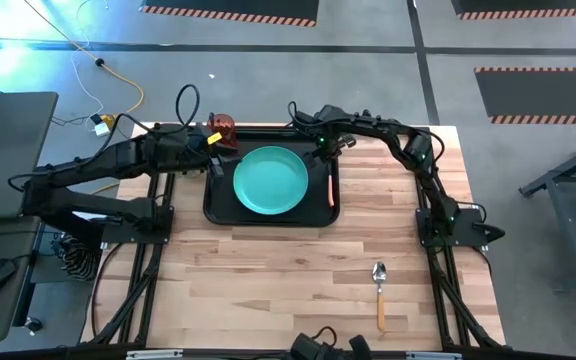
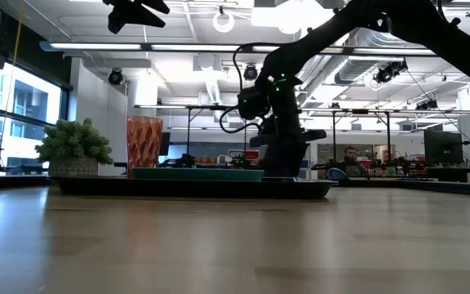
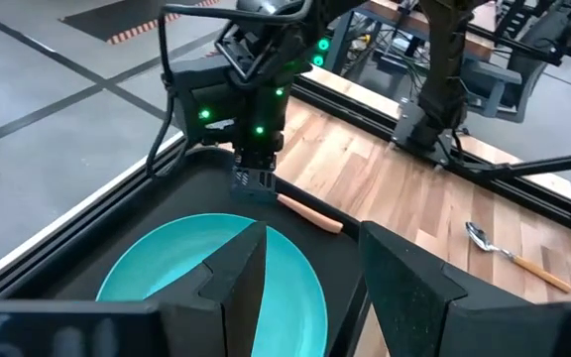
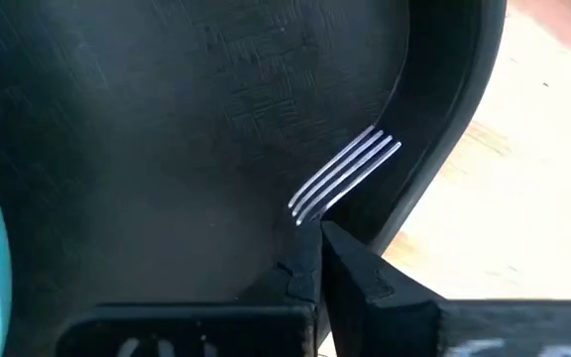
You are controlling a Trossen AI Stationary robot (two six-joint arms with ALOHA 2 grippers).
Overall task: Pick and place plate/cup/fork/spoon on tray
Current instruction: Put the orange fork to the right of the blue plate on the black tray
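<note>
The black tray (image 1: 218,205) lies at the table's far middle with the teal plate (image 1: 270,180) flat in it. The fork (image 1: 330,188) lies along the tray's right side, orange handle (image 3: 310,212) toward the near edge. The red-brown cup (image 1: 223,127) stands at the tray's far left corner. The spoon (image 1: 379,290) lies on the bare table at the near right. My right gripper (image 1: 323,150) is down at the fork's tine end, shut on it. My left gripper (image 3: 305,268) is open and empty above the plate's left part. My right gripper pinches the fork's neck just behind the tines (image 4: 307,216) between its two fingertips (image 4: 340,253), coming from above and pointing down. The tines (image 4: 350,171) stick out past the fingers and lie on the tray floor against the right rim. The fingers hide the handle in its wrist view.
A green potted plant (image 2: 73,147) shows left of the cup in the low view. The tray's raised rim (image 4: 454,119) runs close beside the fork. Bare wooden table (image 1: 268,290) stretches in front of the tray. A person sits far behind the table (image 2: 351,159).
</note>
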